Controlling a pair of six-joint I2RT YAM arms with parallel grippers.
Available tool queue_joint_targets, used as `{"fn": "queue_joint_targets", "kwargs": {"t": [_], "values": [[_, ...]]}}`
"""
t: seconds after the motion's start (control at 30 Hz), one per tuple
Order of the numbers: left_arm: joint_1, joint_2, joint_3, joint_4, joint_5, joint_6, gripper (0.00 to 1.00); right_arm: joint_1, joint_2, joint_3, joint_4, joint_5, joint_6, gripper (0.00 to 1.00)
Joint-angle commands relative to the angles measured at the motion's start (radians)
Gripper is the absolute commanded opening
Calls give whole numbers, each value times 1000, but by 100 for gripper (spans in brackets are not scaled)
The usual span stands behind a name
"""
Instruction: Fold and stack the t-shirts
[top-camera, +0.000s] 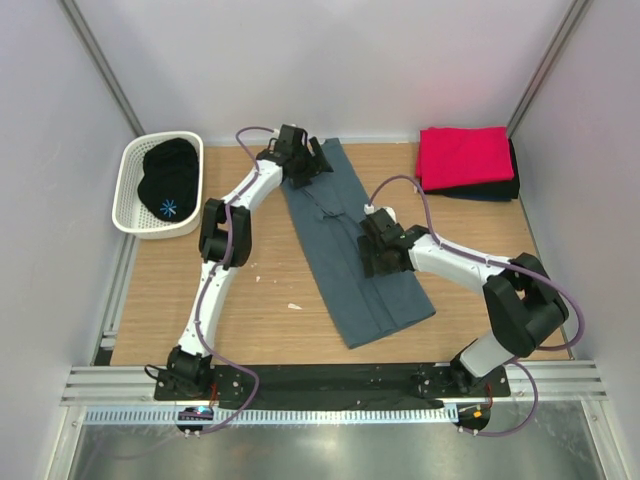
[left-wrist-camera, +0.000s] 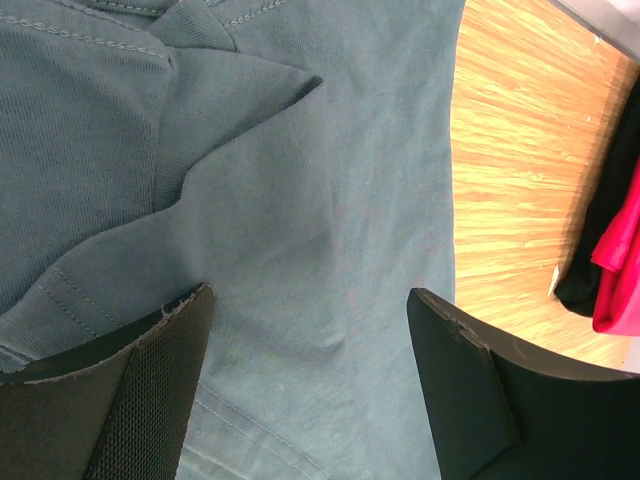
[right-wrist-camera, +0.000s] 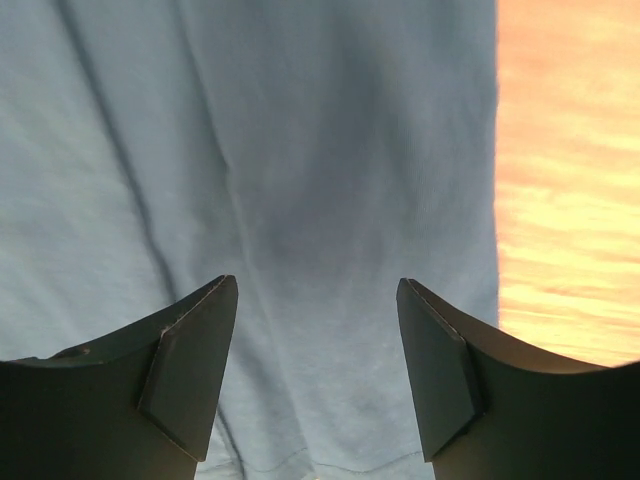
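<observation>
A slate blue-grey t-shirt (top-camera: 350, 250) lies folded into a long strip, running diagonally from the table's back middle to its front. My left gripper (top-camera: 305, 160) hangs open over the strip's far end, cloth (left-wrist-camera: 300, 220) filling the gap between its jaws without being pinched. Over the strip's middle right, my right gripper (top-camera: 375, 250) is open too, with flat fabric (right-wrist-camera: 300, 200) below its spread jaws. At the back right a folded red t-shirt (top-camera: 462, 155) rests on a dark one (top-camera: 490, 190). Another black t-shirt (top-camera: 168, 182) fills the basket.
The white perforated basket (top-camera: 130, 215) stands at the back left. Bare wooden table (top-camera: 250, 300) shows on both sides of the strip. White walls close the cell on three sides, and a metal rail (top-camera: 330, 380) carries the arm bases at the front.
</observation>
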Motion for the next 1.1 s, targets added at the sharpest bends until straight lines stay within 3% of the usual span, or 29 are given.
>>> {"fn": "queue_joint_targets", "kwargs": {"t": [0.0,0.3,0.5,0.8,0.9,1.07], "values": [[-9,33,3,-101,-2,19,81,-18,2,-56,95,-112,31,71],[-9,80,33,-45,37,-76,81,7,-16,-208,253,-282,227,68],[-9,96,59,-17,38,-95,83,63,-7,-236,277,-290,264,67],[-11,162,156,70,64,-132,84,105,4,-139,40,-269,370,68],[-11,163,153,93,79,-139,85,125,-8,-118,-20,-194,405,68],[-11,157,151,113,97,-136,85,131,-64,-47,-28,-220,404,68]]}}
